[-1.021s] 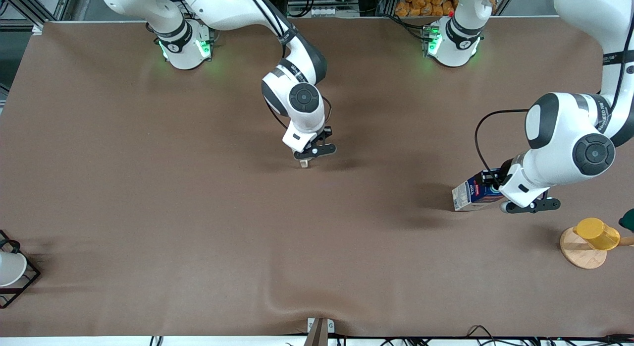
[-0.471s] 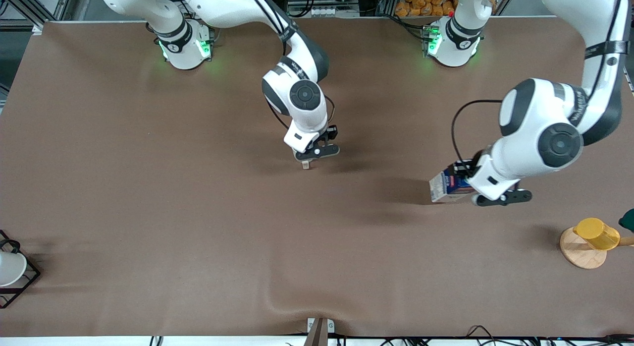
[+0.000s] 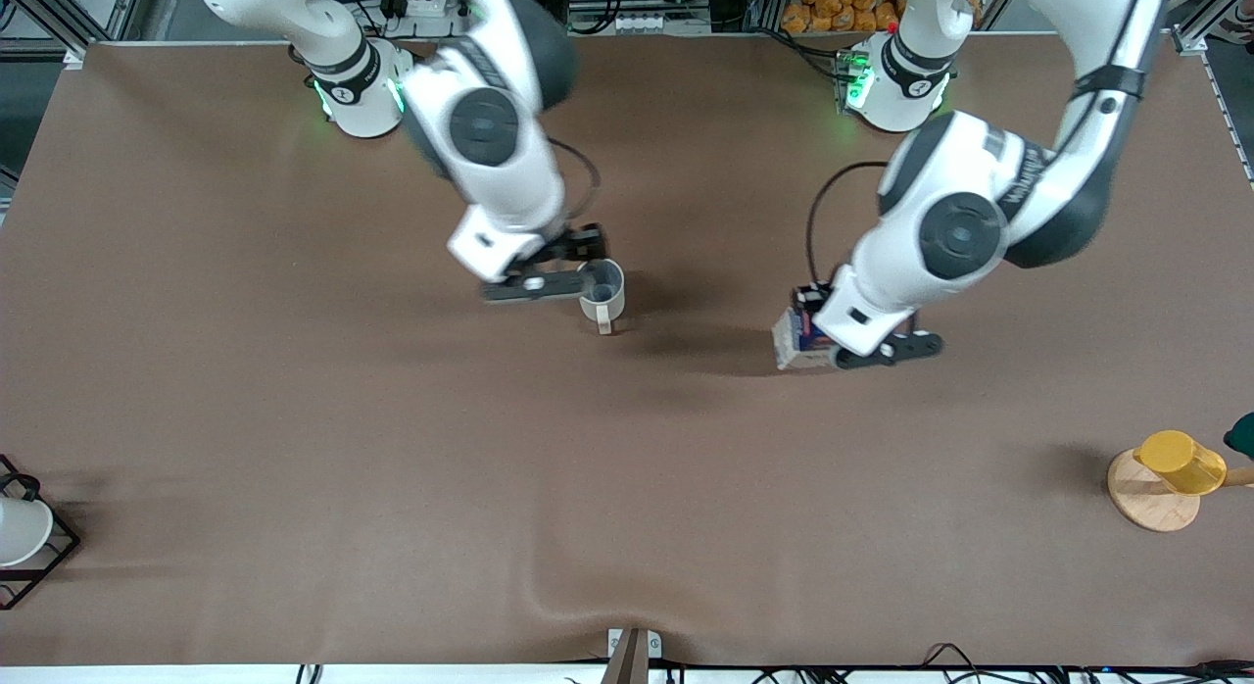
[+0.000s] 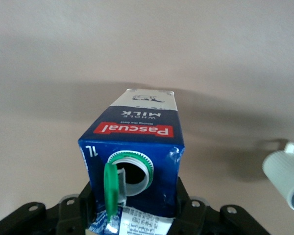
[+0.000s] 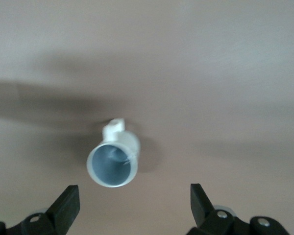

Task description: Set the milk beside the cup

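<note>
You had swung the left claw, clamped on the milk, from the table's left-arm end toward the cup at mid-table, while your right claw, lifted off it with fingers apart, left placement clear.

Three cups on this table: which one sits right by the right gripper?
The pale beige cup mid-table, just beside the open right gripper; the yellow cup and white cup sit at the table's ends.

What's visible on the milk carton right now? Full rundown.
The milk is a one-litre flat-top carton, apparently coated card: dark blue top, red Pascual band, white lower part. Its round green cap is flipped open, showing the spout. The left gripper is shut on its top end and holds it tilted above the table, toward the left arm's end from the cup, not yet beside it. Nothing else touches it.
</note>
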